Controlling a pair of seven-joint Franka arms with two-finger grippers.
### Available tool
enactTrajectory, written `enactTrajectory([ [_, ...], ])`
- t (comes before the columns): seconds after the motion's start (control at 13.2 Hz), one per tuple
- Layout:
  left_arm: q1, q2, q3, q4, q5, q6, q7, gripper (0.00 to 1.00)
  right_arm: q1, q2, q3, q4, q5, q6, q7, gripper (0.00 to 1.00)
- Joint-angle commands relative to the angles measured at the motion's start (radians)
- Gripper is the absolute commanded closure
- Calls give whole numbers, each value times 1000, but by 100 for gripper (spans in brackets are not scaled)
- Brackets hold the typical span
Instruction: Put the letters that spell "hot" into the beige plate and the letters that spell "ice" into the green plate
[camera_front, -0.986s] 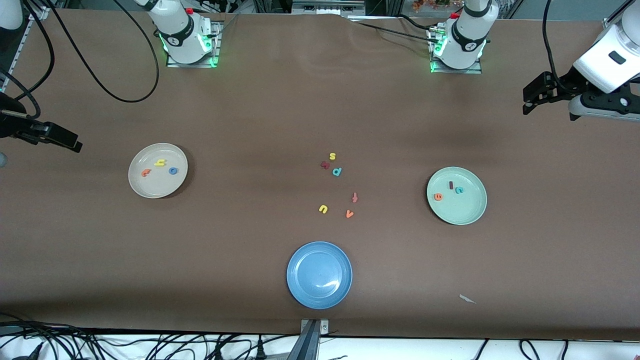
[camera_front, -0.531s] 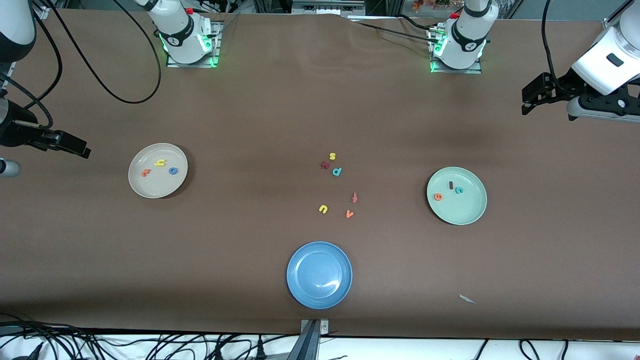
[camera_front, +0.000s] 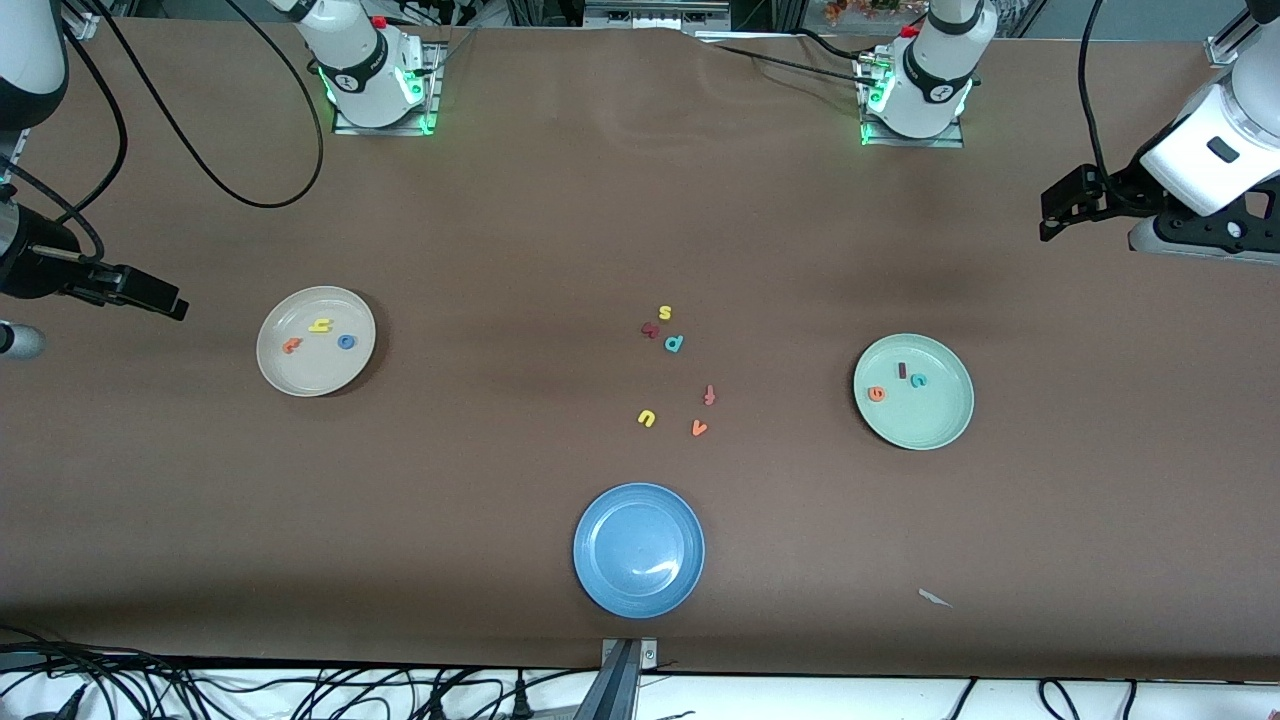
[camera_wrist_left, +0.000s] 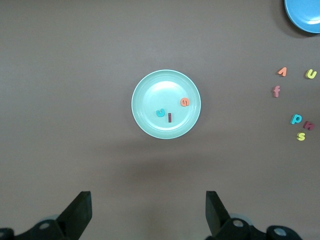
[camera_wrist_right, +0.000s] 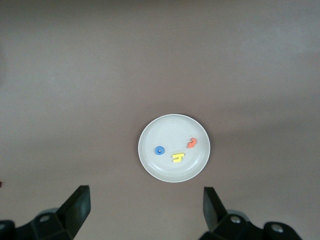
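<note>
Matt brown table covering (camera_front: 500, 250), glossy smooth blue plate (camera_front: 600, 575) with highlight, satin beige plate (camera_front: 300, 375) and green plate (camera_front: 945, 420), matt foam-like letters that spell "hot" (camera_front: 320, 337)

A brown worktop (camera_front: 500, 220) carries three round plates. The beige plate (camera_front: 300, 375) lies toward the right arm's end, the green plate (camera_front: 940, 425) toward the left arm's end, and a blue plate (camera_front: 638, 550) sits nearest the front camera. Between the beige and green plates, loose foam letters lie scattered: a yellow s (camera_front: 665, 312), a dark-red letter (camera_front: 650, 329), a teal p (camera_front: 674, 343), a pink f (camera_front: 709, 394), a yellow u (camera_front: 646, 418) and an orange v (camera_front: 699, 428). A small pale scrap (camera_front: 934, 597) lies near the front edge.
</note>
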Motion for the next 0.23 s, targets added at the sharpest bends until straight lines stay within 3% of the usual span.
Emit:
enactTrajectory([
  [0.0,12,-9,-9,-13,-12,30,3,0,-3,-11,0,-11,19,5,5,0],
  [0.15,12,-9,-9,-14,5,34,1,0,-3,-11,0,-11,17,3,5,0],
])
